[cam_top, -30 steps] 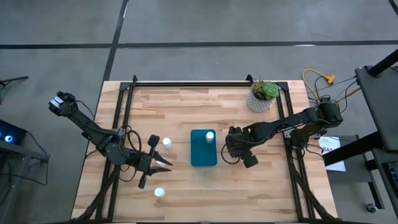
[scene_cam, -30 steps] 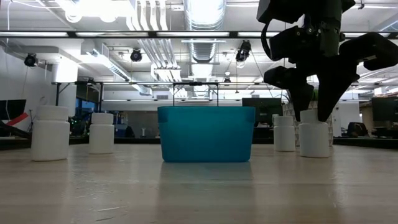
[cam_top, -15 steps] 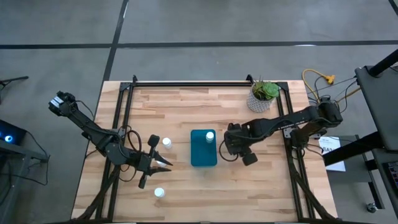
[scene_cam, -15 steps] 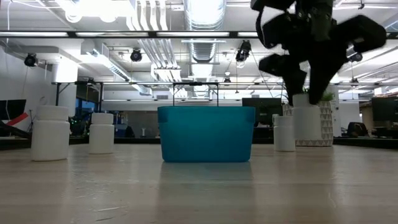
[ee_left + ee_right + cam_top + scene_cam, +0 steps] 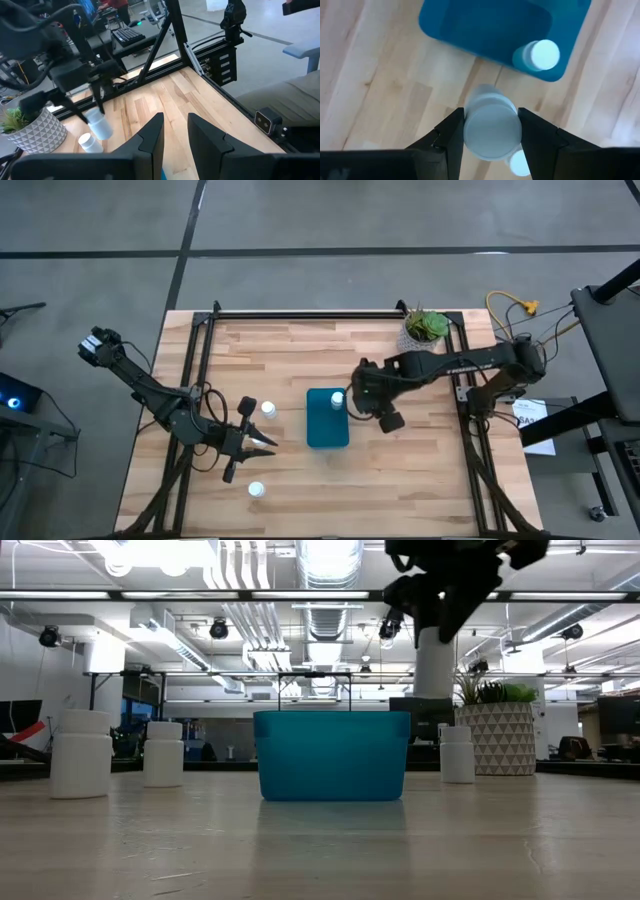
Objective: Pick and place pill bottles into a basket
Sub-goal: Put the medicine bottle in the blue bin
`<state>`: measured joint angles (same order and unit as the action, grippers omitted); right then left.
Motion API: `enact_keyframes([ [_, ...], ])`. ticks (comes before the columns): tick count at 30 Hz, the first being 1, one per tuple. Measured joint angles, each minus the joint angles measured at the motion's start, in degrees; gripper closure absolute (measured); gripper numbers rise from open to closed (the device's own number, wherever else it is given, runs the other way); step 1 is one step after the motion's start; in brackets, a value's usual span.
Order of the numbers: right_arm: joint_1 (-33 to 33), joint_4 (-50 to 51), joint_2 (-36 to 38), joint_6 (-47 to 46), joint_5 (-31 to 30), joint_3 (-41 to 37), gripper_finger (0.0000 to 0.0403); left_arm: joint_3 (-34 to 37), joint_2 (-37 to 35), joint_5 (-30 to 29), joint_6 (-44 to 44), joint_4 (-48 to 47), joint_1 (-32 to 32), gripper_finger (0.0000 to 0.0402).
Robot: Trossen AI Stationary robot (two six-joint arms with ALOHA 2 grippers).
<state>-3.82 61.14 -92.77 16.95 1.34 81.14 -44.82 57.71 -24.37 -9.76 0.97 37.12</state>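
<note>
The teal tray (image 5: 326, 423) lies mid-table with one white pill bottle (image 5: 337, 398) standing in its far right corner. My right gripper (image 5: 364, 394) is just right of the tray, well above the table, shut on another pill bottle (image 5: 491, 127), also seen in the low view (image 5: 435, 662). My left gripper (image 5: 258, 444) hangs open and empty left of the tray. Loose bottles stand on the table: two (image 5: 268, 409) (image 5: 248, 404) left of the tray, one (image 5: 256, 489) near the front edge, one (image 5: 520, 163) beneath my right gripper. My right gripper pinches the bottle's upper part, at the cap (image 5: 490, 131), between its two fingers (image 5: 451, 135). The fingers come from above, pointing down. The bottle hangs upright below them, lifted clear of the table, higher than the tray's rim (image 5: 330, 716).
A white patterned pot with a green plant (image 5: 424, 335) stands at the far right, behind my right arm. Black frame rails (image 5: 200, 370) run along the table's left, right and far edges. Bare wood lies in front of the tray.
My right gripper has lifted its bottle off the table and carried it up and toward the table's left, to beside the tray's far right corner. The bottle has stayed upright. My left arm has kept still.
</note>
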Motion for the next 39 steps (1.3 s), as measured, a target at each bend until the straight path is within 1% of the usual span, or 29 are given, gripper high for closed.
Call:
enact_keyframes([
  [6,1.29,3.78,-7.41,3.84,0.06,8.43,0.0255,0.0,0.0,0.01,0.0,0.02,0.02,0.0332],
  [12,1.64,4.7,-12.01,7.37,0.13,16.95,0.0255,0.0,0.0,-0.02,0.0,-0.09,0.02,0.0332],
  [18,2.13,5.0,-17.35,10.34,0.15,23.41,0.0255,0.0,0.0,0.0,0.02,-0.22,0.02,0.0332],
  [26,3.37,6.66,-26.39,13.6,0.33,31.3,0.0255,0.0,0.0,-0.01,0.02,-0.26,0.02,0.0332],
  [33,4.04,4.8,-31.13,15.8,0.48,34.74,0.0255,0.0,0.0,0.01,0.13,-0.39,0.02,0.0332],
  [39,5.24,2.84,-32.77,17.16,2.13,33.74,0.0255,0.02,0.0,0.01,0.13,-0.41,0.07,0.0332],
])
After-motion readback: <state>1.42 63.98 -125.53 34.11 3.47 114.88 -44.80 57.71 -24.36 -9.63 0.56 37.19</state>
